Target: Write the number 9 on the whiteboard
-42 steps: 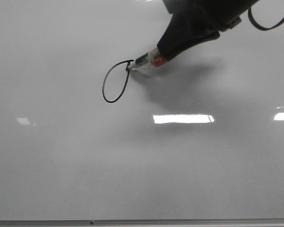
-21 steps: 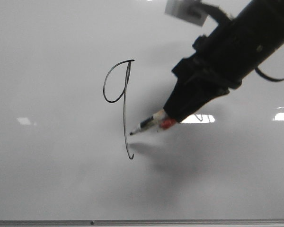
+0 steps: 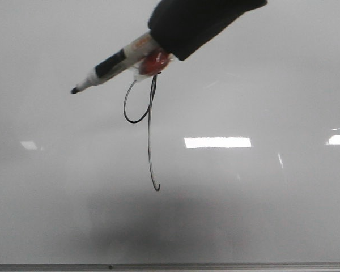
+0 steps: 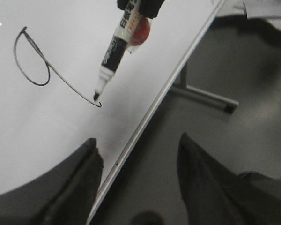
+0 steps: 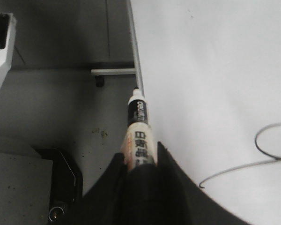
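The number 9 (image 3: 149, 141) is a thin black line on the whiteboard (image 3: 243, 215), with a narrow loop, a long tail and a small hook at its end. It also shows in the left wrist view (image 4: 68, 86) and the right wrist view (image 5: 234, 171). My right gripper (image 3: 161, 48) is shut on a black-and-white marker (image 3: 116, 61). It holds the marker off the board, in front of the loop's top, with the tip pointing left. The marker shows in both wrist views (image 4: 113, 51) (image 5: 139, 136). My left gripper (image 4: 137, 140) is open and empty over the board's edge.
The board's thin grey frame edge (image 3: 170, 265) runs along the near side and shows in the left wrist view (image 4: 178, 75). Bright light reflections (image 3: 217, 142) lie on the board. Beyond the edge are the floor and a stand leg (image 5: 112, 71).
The marker drew the tail and hook down from the loop, then came off the board. My right gripper has since risen, to in front of the loop's top.
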Controlling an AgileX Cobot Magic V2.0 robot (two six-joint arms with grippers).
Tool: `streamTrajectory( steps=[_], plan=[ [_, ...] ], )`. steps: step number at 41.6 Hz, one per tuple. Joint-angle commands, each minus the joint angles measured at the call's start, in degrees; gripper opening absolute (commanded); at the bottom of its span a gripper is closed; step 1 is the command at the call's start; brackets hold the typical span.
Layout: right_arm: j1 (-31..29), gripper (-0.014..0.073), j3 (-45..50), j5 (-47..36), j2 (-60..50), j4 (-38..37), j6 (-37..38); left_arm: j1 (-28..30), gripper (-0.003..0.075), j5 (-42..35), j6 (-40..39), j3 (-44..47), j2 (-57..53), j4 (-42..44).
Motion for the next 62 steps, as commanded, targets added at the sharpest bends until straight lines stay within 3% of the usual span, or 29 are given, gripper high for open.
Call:
streamTrajectory(
  steps=[1,11,33,36,42,45,53,62],
  plan=[
    [5.27,-0.0061,-2.74,-3.04,-1.85,-1.91,-0.95,-0.3,0.045,0.91,5.14,-7.44,8.42,-1.34],
    [12.24,-0.0061,-3.19,-7.07,-1.85,-2.64,-0.95,-0.3,0.0433,8.48,8.84,-14.66,17.99,-1.67],
    [13.27,-0.0056,-4.13,-6.38,-1.85,-2.39,-0.95,-1.63,0.0062,8.93,10.8,-15.0,18.26,-1.8],
    [13.27,0.0018,-4.13,-6.56,-1.85,-2.39,-0.86,-1.63,0.0048,9.17,10.8,-15.0,18.26,-1.8],
    [13.2,0.043,-4.13,-7.42,-2.01,-0.64,0.6,-1.63,-0.0001,9.17,10.8,-15.0,18.26,-1.8],
    [13.16,0.0545,-4.13,-8.53,-2.9,-0.59,1.68,-1.63,-0.0013,9.17,10.8,-15.0,18.26,-1.47],
    [6.91,0.0555,-1.88,-8.99,-10.06,-0.64,6.88,1.02,-0.0013,8.7,6.45,-15.0,18.26,-0.39],
    [-3.46,0.0474,8.83,-11.05,-21.04,-0.64,13.47,11.97,-0.0013,3.46,-9.64,-14.88,18.26,6.62]
  ],
)
